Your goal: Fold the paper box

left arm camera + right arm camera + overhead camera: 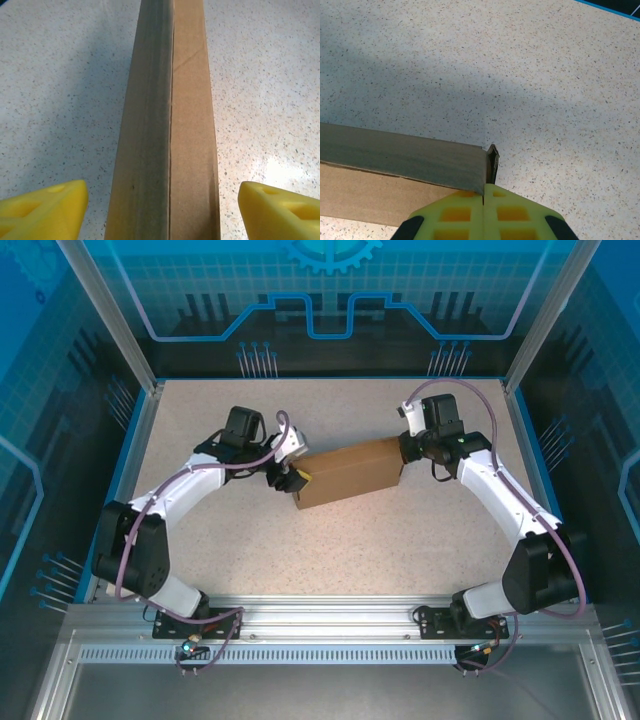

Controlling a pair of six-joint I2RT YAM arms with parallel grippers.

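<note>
Top external view shows the brown box (350,472) lying on the table (350,560), stretched between the two sets of jaws. The left jaws stand spread at one end. From the left wrist, their yellow pads (45,207) flank the box on either side, apart from it, and its narrow side runs straight ahead between them. The right jaws are pressed together at the other end, pinching a thin cardboard edge at the box's corner.
</note>
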